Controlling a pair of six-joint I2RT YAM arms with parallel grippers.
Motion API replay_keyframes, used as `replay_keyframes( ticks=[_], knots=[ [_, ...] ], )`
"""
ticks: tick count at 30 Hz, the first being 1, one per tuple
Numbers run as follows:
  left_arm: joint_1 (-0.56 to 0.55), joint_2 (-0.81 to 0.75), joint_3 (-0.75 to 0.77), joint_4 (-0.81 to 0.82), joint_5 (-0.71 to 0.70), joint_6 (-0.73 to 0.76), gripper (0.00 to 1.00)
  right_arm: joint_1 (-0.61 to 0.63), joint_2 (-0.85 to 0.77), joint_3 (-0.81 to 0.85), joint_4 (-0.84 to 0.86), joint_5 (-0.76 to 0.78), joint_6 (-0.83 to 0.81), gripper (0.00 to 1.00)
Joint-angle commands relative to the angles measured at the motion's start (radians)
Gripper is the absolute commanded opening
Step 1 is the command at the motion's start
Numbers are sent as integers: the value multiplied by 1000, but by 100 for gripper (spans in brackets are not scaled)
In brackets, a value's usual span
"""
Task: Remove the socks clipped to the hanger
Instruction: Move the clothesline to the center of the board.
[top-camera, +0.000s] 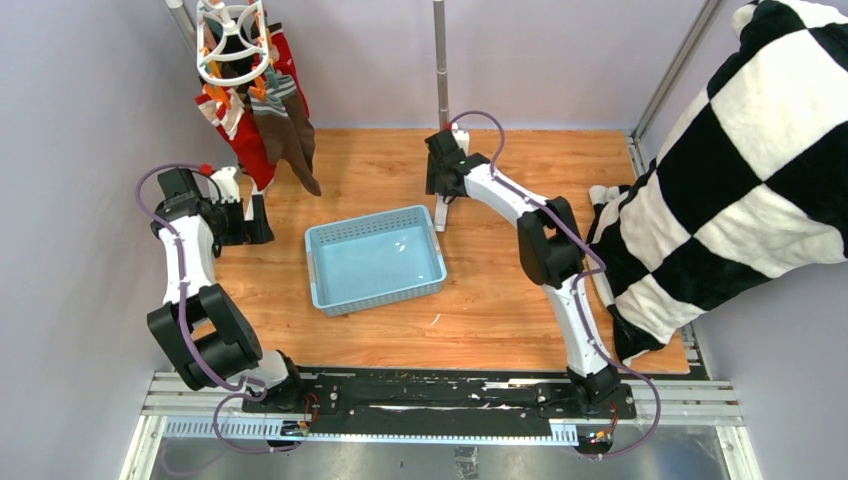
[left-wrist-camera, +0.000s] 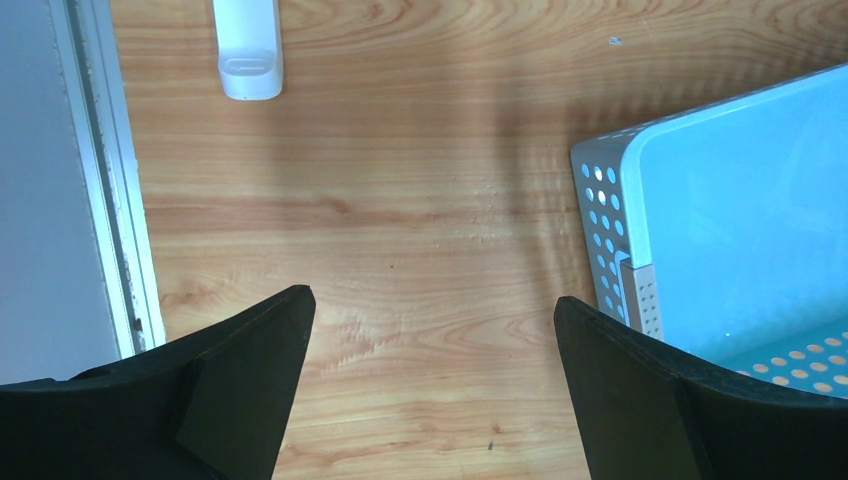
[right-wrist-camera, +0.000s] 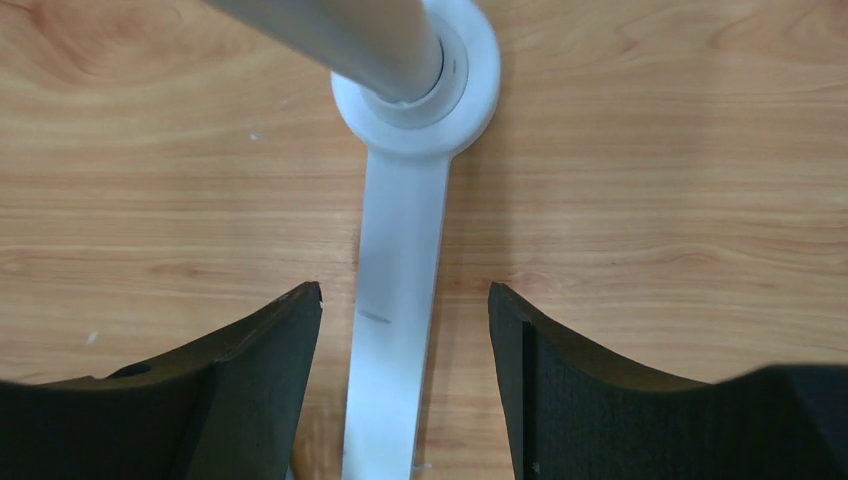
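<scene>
Two robot arms (top-camera: 186, 262) (top-camera: 545, 235), one hanger (top-camera: 232, 40), one blue basket (top-camera: 370, 224), one checkered blanket (top-camera: 740, 170).
Socks (top-camera: 288, 138) hang bunched and overlapping: at least three, the exact number cannot be told.

The stand foot (right-wrist-camera: 400, 200) runs beneath the right end effector (right-wrist-camera: 403, 290), table (right-wrist-camera: 150, 200) flanking it.

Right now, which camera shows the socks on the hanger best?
The top external view: the socks hang clipped under the white hanger at the table's far left. Neither wrist view shows them: the left sees table and blue basket, the right the stand's white foot.
</scene>
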Motion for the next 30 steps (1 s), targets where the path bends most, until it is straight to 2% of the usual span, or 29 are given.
replay_keyframes(
  ticks=[1,5,8,14,22,30],
  knots=[
    [13,-12,9,-28,-9,23,100,6,59,87,-59,28,-10,67],
    [13,-22,14,-36,-7,26,100,7,79,52,-60,66,-7,60],
    [14,-31,16,-40,-19,28,100,4,68,-9,-59,111,-6,49],
    [12,-47,34,-62,-33,47,100,-42,-49,-193,-26,158,-6,37],
    [14,-96,22,-97,28,95,100,-182,-257,-490,74,142,3,35],
    [13,-139,-8,-181,109,205,100,-313,-347,-599,97,57,47,36]
  ],
)
